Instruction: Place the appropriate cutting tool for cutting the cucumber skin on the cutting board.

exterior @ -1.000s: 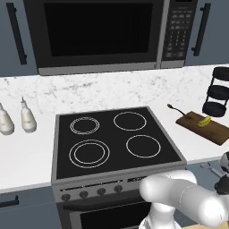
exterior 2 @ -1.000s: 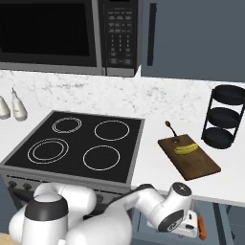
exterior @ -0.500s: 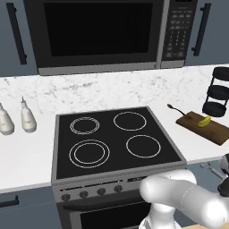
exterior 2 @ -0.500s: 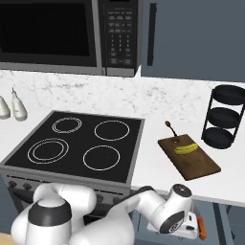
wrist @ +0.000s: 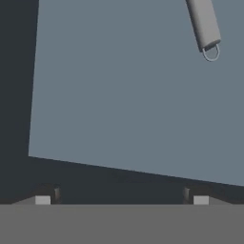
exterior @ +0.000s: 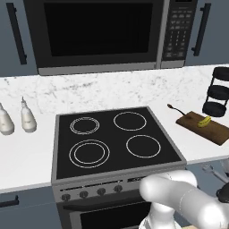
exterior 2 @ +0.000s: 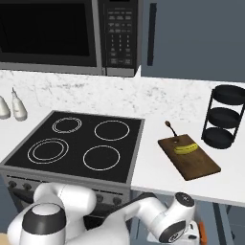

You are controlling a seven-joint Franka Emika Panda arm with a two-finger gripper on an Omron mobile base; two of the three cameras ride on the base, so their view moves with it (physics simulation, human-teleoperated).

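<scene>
cucumber [exterior 2: 186, 149] on cutting board [exterior 2: 196, 167] | no readable writing | fingers [wrist: 43, 199] apart

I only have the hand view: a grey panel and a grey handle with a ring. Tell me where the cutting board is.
Observer: The cutting board lies on the counter, right of the stove.
Operator: Report what's on it.
Observer: Just the cucumber, near the board's far end.
Operator: Give me the gripper's height against that counter.
Observer: The gripper is open and sits lower than the counter's front edge, right of the oven front.
</scene>
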